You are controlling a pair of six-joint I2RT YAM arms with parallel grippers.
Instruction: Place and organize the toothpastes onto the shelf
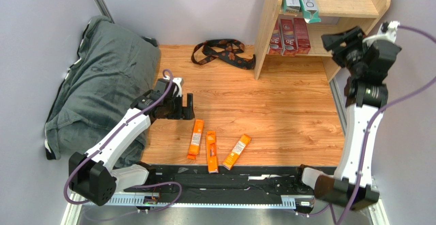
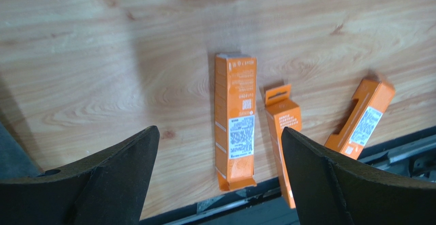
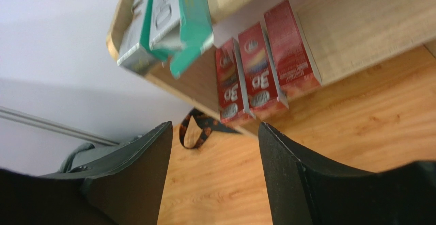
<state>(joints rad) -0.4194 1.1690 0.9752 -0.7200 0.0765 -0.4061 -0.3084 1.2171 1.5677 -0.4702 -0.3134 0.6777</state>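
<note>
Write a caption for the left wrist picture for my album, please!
The left hand, open, hovers above three bright orange cardboard toothpaste boxes lying on the light wooden table.

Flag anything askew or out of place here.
Three orange boxes lie fanned at mismatched angles by the near edge of the table; the middle one pokes onto the black rail. On top of the shelf, the teal box overhangs the front edge. A patterned strap lies loose beside it.

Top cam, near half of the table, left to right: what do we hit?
Grey cloth bundle → left gripper → first orange toothpaste → second orange toothpaste → third orange toothpaste → right arm.
</note>
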